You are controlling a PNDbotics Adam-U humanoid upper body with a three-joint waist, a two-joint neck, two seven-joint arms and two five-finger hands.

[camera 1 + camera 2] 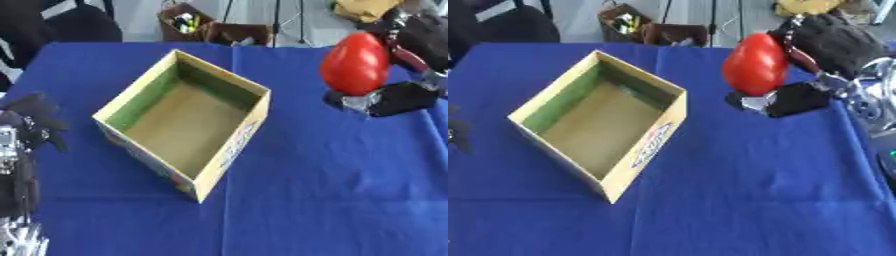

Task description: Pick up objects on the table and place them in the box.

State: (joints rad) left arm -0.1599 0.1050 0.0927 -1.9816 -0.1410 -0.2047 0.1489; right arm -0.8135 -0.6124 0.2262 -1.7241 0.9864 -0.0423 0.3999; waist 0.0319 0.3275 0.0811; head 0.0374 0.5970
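So there's a blue tablecloth (332, 190) over the whole table, with an open cardboard box (229, 155) sitting askew left of center, nothing in it. The right hand (833, 42) comes in from the upper right, fingers and thumb wrapped around a shiny red rounded object (754, 62), held up off the cloth and well to the right of the box. The left hand (31, 120) rests at the left edge, fingers relaxed, holding nothing.
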